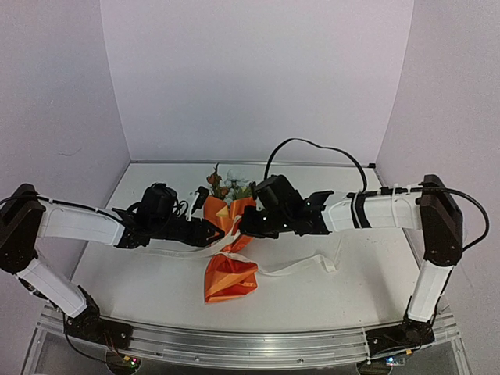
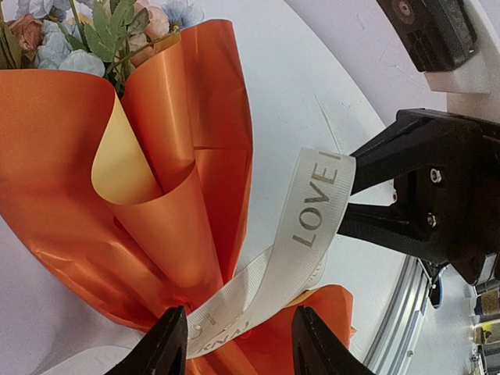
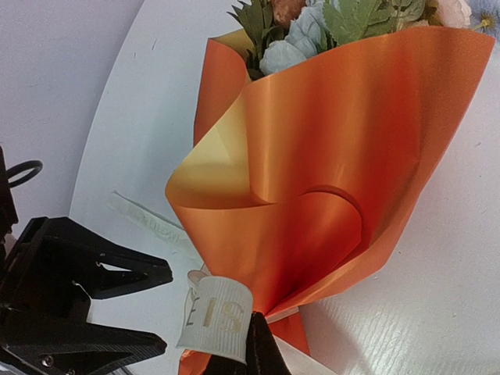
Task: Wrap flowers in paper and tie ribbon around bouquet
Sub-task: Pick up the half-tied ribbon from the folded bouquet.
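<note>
Orange-paper-wrapped bouquet (image 2: 180, 156) of pale blue, pink, rust flowers lies mid white table (image 1: 156, 289). Cream lettered fabric ribbon (image 2: 312, 211) crosses its narrow neck. End pinched tight in right claw (image 2: 350, 195). Ribbon passes between half-spread left claw (image 2: 238, 328) fingers.

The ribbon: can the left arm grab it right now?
Probably yes. The ribbon runs between the left gripper's open fingers at the bouquet's waist, nothing blocking, while the right gripper pinches its end.
</note>
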Controlling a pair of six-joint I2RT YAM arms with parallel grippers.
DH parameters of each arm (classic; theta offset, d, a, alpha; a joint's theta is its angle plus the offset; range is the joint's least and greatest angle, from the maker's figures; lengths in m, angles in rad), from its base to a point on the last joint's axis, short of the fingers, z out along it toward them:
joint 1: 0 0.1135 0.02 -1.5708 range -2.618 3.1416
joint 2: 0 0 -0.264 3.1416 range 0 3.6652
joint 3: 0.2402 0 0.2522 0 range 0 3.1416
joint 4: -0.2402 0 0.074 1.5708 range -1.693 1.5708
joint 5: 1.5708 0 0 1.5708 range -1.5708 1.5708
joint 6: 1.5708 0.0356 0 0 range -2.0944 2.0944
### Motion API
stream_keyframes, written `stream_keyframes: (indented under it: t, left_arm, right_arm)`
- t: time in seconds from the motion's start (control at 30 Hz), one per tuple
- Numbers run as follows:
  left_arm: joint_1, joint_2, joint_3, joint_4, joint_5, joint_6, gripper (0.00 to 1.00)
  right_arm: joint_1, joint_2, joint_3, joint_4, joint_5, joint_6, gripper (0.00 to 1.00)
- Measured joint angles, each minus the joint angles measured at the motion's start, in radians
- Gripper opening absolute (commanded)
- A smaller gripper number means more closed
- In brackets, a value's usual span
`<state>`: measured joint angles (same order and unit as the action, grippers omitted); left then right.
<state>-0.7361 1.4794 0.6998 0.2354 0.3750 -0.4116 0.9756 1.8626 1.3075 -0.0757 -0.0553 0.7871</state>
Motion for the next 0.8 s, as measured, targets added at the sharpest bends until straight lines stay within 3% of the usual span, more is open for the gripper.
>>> stream_keyframes:
  t: [0.4, 0.8]
  left_arm:
    - [-0.012, 0.023, 0.023, 0.002, 0.04, 0.022, 0.47]
    - [-0.059, 0.03, 0.099, 0.0, 0.04, 0.032, 0.34]
  right_arm:
    - [0.0, -0.002, -0.001, 0.009, -0.041, 0.01, 0.0]
    - [0.007, -0.006, 0.001, 0.01, -0.043, 0.031, 0.0]
